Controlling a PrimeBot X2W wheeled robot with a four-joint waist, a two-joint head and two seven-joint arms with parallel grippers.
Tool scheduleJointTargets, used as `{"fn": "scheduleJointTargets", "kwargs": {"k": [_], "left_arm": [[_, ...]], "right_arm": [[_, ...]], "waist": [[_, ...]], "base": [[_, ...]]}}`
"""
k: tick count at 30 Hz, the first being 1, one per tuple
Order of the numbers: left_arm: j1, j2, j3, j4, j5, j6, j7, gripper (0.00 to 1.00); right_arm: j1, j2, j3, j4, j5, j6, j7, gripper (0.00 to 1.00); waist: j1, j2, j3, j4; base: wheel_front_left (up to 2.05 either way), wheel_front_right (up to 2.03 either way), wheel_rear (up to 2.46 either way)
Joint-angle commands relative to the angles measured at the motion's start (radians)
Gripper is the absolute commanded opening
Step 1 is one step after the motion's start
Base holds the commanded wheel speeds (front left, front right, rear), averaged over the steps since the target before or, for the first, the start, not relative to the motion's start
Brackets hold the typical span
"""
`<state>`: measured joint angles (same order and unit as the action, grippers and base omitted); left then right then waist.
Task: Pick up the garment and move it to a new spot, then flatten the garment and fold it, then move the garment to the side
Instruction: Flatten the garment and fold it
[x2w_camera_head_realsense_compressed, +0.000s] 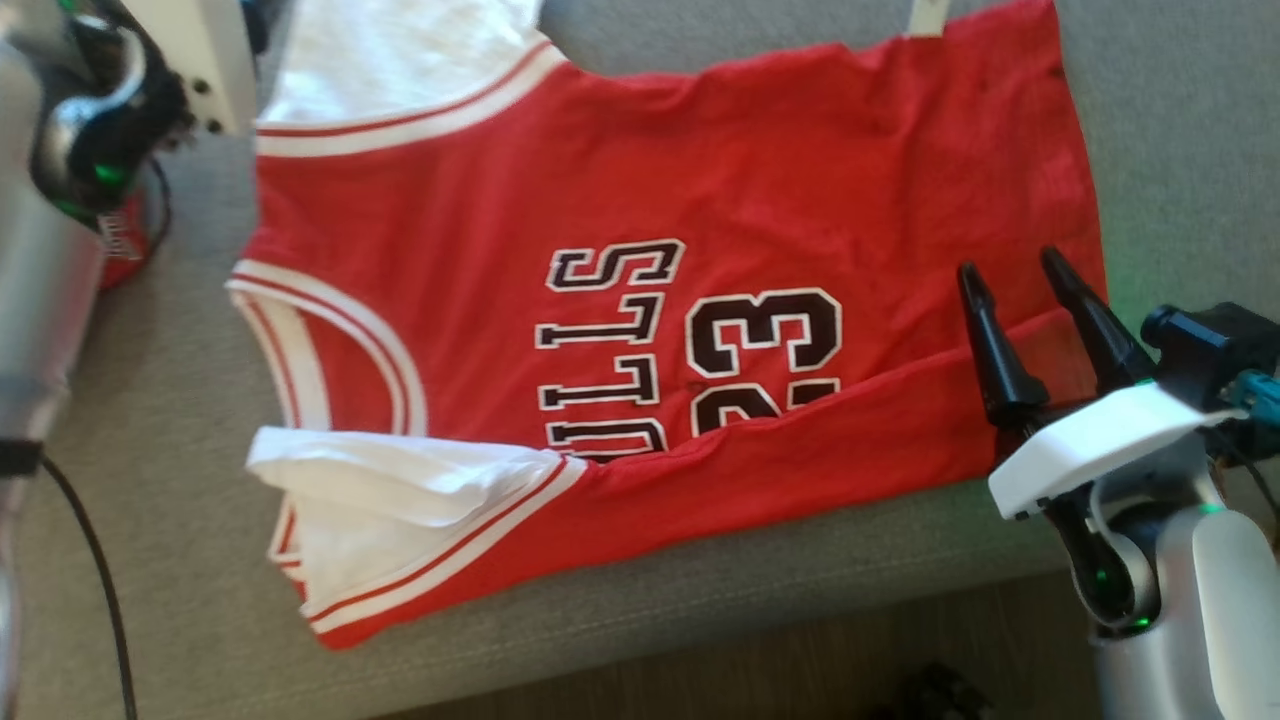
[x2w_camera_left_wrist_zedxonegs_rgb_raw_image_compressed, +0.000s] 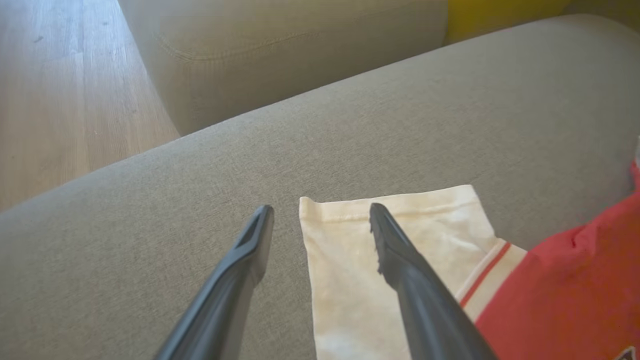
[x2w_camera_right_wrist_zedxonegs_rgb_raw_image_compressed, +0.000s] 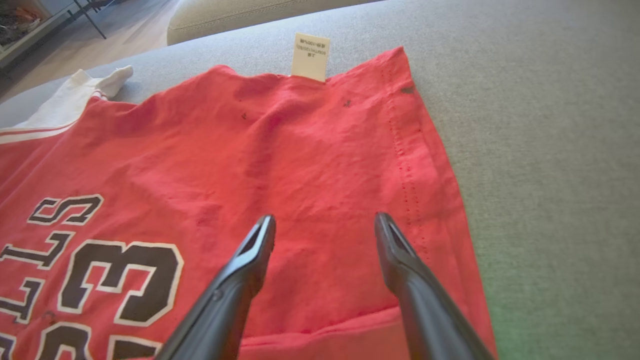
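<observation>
Right gripper (x2w_camera_head_realsense_compressed: 1009, 260) (fingers apart) hangs over red jersey (x2w_camera_head_realsense_compressed: 700, 180) on grey cushion (x2w_camera_head_realsense_compressed: 1160, 110).

Head camera looks down on the jersey (x2w_camera_head_realsense_compressed: 700, 180); both wrist cameras view its edges closely.

The jersey (x2w_camera_head_realsense_compressed: 700, 180) is matt red cloth, soft and finely creased, with stitched hems. Its sleeve (x2w_camera_left_wrist_zedxonegs_rgb_raw_image_compressed: 340, 270) is thin white cloth. The lettering (x2w_camera_head_realsense_compressed: 610, 330) is flat black print edged in white. The label (x2w_camera_right_wrist_zedxonegs_rgb_raw_image_compressed: 310, 56) at the far hem is pale and stiff; paper or woven, I cannot tell. The sofa (x2w_camera_head_realsense_compressed: 1180, 120) is grey-beige woven fabric, matt and coarse-grained. The floor (x2w_camera_left_wrist_zedxonegs_rgb_raw_image_compressed: 50, 100) is wood plank with a dull sheen. The right gripper (x2w_camera_head_realsense_compressed: 1009, 259) has smooth, dark, satin plastic fingers (x2w_camera_right_wrist_zedxonegs_rgb_raw_image_compressed: 250, 260) on a white, faintly glossy plastic housing (x2w_camera_head_realsense_compressed: 1090, 440).
</observation>
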<state>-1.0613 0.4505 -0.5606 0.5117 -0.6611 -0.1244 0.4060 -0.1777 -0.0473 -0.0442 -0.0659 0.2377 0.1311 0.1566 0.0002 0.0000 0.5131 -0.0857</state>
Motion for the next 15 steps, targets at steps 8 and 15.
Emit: {"fn": "scheduleJointTargets", "kwargs": {"k": [8,15], "left_arm": [[-0.148,0.093,-0.031,0.120,0.028,-0.006,0.040,1.00],[-0.182,0.111,-0.090,0.165,-0.010,-0.006,0.045,1.00]], "right_arm": [[-0.021,-0.003,0.039,-0.025,0.025,0.000,-0.044,1.00],[-0.035,-0.003,0.035,-0.006,0.028,0.000,-0.063,1.00]], "waist": [[-0.0002,0.0000,0.099,-0.083],[-0.0002,0.0000,0.108,-0.102]], "base": [[0.00,0.00,0.00],[0.00,0.00,0.00]]}}
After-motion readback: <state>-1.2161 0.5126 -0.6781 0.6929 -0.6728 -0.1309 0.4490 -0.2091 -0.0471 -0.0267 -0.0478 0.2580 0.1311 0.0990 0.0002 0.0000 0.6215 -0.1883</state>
